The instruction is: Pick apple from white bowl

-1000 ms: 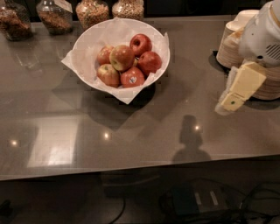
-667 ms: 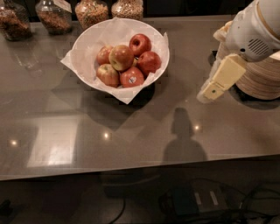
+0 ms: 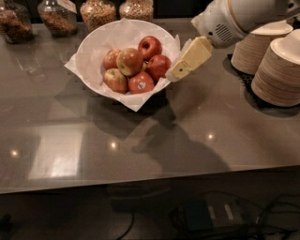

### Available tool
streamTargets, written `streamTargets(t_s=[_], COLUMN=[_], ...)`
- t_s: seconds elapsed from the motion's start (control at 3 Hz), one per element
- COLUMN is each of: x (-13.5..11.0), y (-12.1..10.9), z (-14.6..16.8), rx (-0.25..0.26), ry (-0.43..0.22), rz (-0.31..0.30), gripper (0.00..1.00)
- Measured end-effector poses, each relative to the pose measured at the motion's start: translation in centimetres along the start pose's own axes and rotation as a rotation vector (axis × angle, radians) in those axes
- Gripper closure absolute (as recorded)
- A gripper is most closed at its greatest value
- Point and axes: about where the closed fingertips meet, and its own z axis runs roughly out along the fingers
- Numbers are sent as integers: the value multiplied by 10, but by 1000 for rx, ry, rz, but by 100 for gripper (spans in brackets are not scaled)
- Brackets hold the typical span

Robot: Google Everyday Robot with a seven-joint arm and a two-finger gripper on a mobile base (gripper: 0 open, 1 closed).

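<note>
The white bowl, lined with crinkled white paper, stands on the grey counter at the upper middle. It holds several apples. The apple, red with a broad yellow blush and no sticker, lies on top near the bowl's centre. A red apple with a white sticker lies at the front, and deep red apples sit at the back right. My gripper reaches in from the upper right. Its cream tip hovers just right of the bowl's right rim, beside the apples and apart from the blushed apple.
Stacks of beige disposable bowls stand on a black mat at the right. Glass jars of dry goods line the back edge. The counter's front edge runs below, with cables on the floor beneath.
The gripper has moved left from beside the stacked bowls to the white bowl's right rim. The bowl appears the same size and in the same place in the view.
</note>
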Motion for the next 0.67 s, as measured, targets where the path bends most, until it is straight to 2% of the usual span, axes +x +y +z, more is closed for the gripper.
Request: streamTargets(t_s=[0.33, 0.67], x=[-34, -73], y=[-9, -25], z=[31, 94], rx=[-40, -97], ry=[-66, -91], rz=[-28, -22], gripper=[0, 0])
